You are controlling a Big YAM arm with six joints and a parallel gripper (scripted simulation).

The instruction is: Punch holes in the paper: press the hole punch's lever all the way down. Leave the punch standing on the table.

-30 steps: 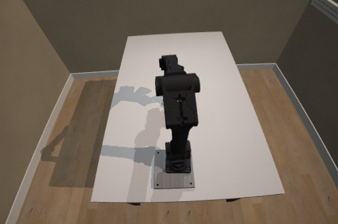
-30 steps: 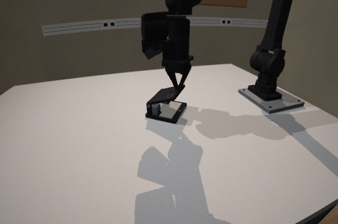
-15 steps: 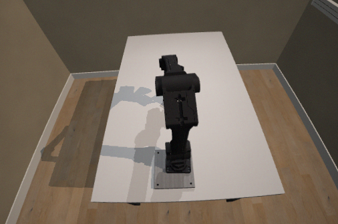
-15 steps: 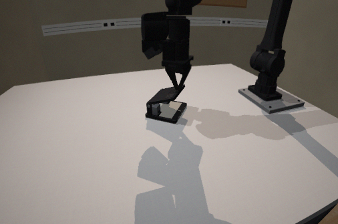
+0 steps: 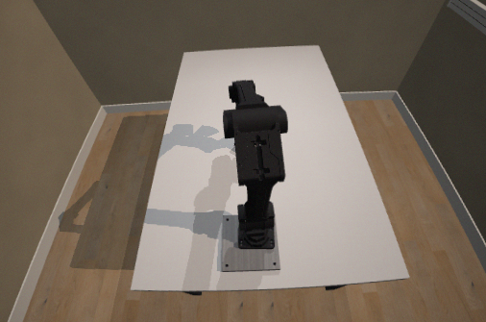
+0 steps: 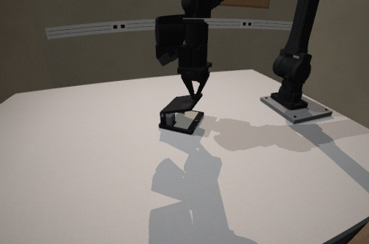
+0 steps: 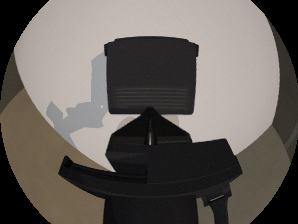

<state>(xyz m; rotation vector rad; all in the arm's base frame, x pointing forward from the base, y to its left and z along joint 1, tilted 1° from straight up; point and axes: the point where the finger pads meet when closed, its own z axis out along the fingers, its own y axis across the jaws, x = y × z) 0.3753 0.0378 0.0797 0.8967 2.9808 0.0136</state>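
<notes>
A black hole punch stands on the white table, with a pale sheet of paper lying in its slot. Its lever is tilted up at the free end. My gripper is shut and empty, pointing straight down, with its fingertips touching the raised end of the lever. In the wrist view the lever fills the middle as a dark ribbed plate just beyond the closed fingertips. In the top view the arm hides the punch.
The arm's base is bolted on a grey plate at the table's right side, also shown near the front edge in the top view. The table's edges drop to a wooden floor.
</notes>
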